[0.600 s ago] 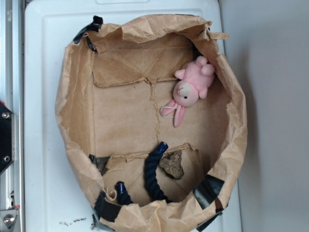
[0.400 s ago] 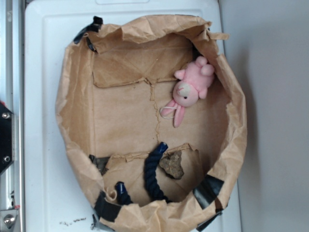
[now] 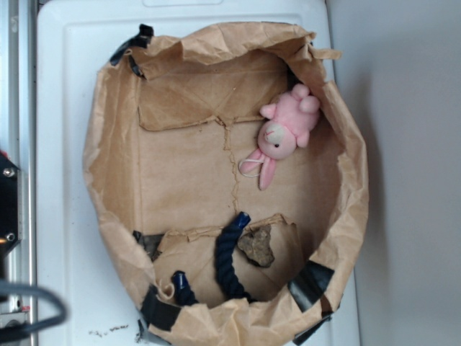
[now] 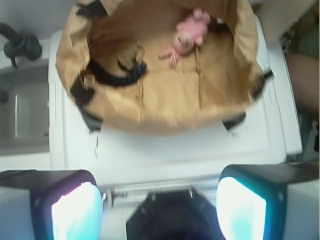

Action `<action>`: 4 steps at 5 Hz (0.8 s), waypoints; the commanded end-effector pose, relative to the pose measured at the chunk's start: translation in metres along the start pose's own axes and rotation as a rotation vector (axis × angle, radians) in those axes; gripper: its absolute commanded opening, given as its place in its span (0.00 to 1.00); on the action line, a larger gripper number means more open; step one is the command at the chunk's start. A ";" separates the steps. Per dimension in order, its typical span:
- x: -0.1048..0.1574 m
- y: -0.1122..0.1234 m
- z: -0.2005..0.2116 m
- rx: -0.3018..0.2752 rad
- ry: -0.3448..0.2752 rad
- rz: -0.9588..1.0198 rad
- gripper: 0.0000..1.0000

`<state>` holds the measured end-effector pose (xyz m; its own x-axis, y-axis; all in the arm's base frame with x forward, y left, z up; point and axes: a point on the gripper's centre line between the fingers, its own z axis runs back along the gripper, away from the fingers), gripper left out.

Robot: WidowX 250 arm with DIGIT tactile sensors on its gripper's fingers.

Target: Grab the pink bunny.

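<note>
The jaws (image 4: 159, 207) were wide apart and held nothing. The small soft pink bunny (image 4: 186, 35) lay far ahead of them, inside the crumpled brown paper bag (image 4: 165, 107) on the white desk (image 4: 165, 160). The whole grab was left to do.

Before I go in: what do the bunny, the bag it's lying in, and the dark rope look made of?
Pink bunny: soft plush fabric, matte and fuzzy, with a thin white string loop.
Bag: brown kraft paper, creased and crumpled, its rim patched with black tape, so probably flimsy.
Rope: thick twisted dark navy cord, likely cotton or synthetic fibre; the strand twist shows.
</note>
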<state>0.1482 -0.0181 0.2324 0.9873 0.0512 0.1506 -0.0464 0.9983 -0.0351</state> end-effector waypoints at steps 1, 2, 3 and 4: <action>0.097 0.041 -0.048 0.014 -0.015 0.123 1.00; 0.126 0.048 -0.079 0.033 0.047 0.140 1.00; 0.126 0.048 -0.079 0.033 0.047 0.140 1.00; 0.126 0.048 -0.079 0.033 0.047 0.140 1.00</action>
<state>0.2769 0.0280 0.1557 0.9824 0.1836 0.0345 -0.1833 0.9830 -0.0117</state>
